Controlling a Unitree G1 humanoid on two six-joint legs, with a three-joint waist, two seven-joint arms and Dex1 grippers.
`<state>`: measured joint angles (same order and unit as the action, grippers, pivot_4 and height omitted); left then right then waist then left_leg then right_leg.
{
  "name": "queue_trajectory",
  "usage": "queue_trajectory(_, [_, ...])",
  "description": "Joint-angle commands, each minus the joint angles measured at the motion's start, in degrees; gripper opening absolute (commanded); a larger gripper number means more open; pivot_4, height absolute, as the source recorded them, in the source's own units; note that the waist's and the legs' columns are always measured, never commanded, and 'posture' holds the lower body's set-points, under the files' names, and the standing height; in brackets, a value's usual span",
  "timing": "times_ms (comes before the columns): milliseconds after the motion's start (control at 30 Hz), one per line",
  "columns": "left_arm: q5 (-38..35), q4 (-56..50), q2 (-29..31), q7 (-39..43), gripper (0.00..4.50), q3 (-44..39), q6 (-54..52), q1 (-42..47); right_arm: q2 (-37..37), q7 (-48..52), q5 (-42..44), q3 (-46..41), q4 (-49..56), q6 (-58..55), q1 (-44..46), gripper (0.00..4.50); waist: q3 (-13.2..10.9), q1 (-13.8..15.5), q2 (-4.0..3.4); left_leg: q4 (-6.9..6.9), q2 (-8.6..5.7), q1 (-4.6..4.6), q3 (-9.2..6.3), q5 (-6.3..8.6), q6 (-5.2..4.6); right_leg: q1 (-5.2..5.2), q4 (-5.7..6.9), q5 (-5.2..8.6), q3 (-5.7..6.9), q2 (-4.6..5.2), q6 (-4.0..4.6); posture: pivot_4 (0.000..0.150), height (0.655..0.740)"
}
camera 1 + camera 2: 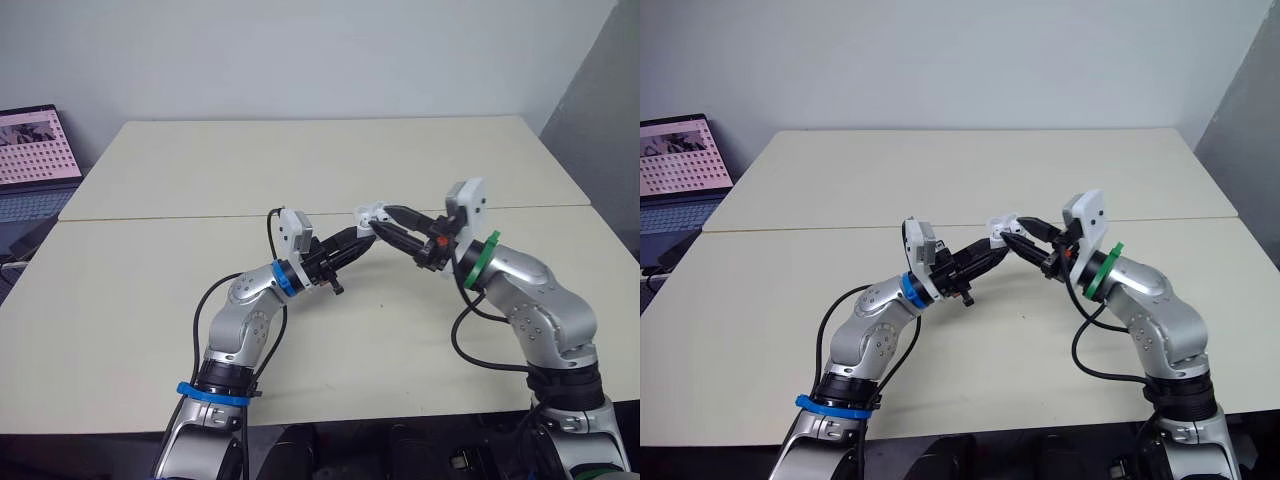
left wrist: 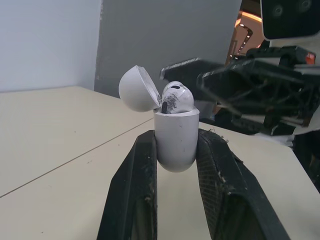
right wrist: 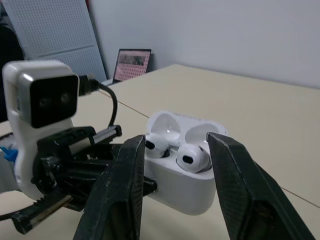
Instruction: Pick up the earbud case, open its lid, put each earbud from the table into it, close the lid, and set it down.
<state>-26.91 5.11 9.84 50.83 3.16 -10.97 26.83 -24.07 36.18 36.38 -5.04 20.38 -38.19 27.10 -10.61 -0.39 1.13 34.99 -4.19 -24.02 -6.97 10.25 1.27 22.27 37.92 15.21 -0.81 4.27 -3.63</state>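
The white earbud case (image 2: 175,135) is held above the table, upright between the fingers of my left gripper (image 1: 362,234), which is shut on its body. Its lid (image 2: 136,90) is swung open. Two white earbuds (image 3: 192,157) sit in the case's sockets, one beside the other (image 3: 156,146). My right gripper (image 3: 176,138) faces the left one from the right. It is open, with its fingers (image 3: 227,170) on either side of the case's top, around the earbuds. In the head views the two grippers meet at the case (image 1: 1000,226) over the table's middle.
An open laptop (image 1: 35,150) stands beyond the table's far left corner. A seam (image 1: 170,216) runs across the cream table (image 1: 330,150) just behind the grippers. A grey wall panel (image 1: 600,110) stands to the right of the table.
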Motion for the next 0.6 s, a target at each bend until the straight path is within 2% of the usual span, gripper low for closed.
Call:
queue_trajectory(33, [-0.41, -1.52, 1.34, 1.06, 0.73, -0.96, 0.86, -0.46, -3.54, 0.27, 6.29, -5.98, 4.51, -2.93, 1.34, 1.99, 0.0, 0.08, 0.0, 0.0, 0.0, 0.0, 0.0, 0.0, 0.0, 0.0, 0.0, 0.0, 0.0, 0.0, 0.0, 0.15, 0.74])
queue_trajectory(167, [-0.67, -1.66, 3.21, 1.33, 0.73, -1.87, 0.55, -0.64, -7.44, 0.59, 6.96, -7.17, 4.81, -4.46, -1.14, 1.99, 0.0, 0.11, 0.0, -0.03, 0.04, 0.0, 0.01, 0.0, 0.0, 0.0, -0.01, 0.01, 0.02, 0.0, 0.02, 0.15, 0.74])
queue_trajectory(333, [-0.7, -1.69, 5.48, 2.62, 0.73, -2.44, 0.6, -1.2, -10.17, 2.54, 0.06, -4.07, 1.76, 0.77, -6.91, 1.99, 0.0, 0.15, 0.0, -0.03, 0.05, -0.01, 0.05, 0.0, -0.01, -0.01, -0.05, 0.02, 0.01, 0.0, 0.03, 0.15, 0.74])
queue_trajectory(533, [-1.19, -3.26, 7.16, 3.01, 0.73, -2.81, 0.1, -2.62, -8.53, 1.69, -6.95, -1.7, -2.4, 7.62, -14.75, 1.99, 0.0, 0.19, 0.0, -0.03, 0.07, 0.0, 0.05, 0.0, 0.0, -0.01, -0.06, 0.03, 0.02, 0.0, 0.02, 0.15, 0.74])
queue_trajectory(600, [-1.26, -3.64, 7.48, 2.95, 0.73, -2.78, 0.07, -3.08, -7.44, 1.77, -8.0, -1.38, -3.85, 9.09, -16.93, 1.63, 0.0, 0.18, 0.0, -0.04, 0.07, -0.01, 0.06, 0.0, 0.0, 0.0, -0.05, 0.03, 0.01, 0.0, 0.02, 0.15, 0.74])
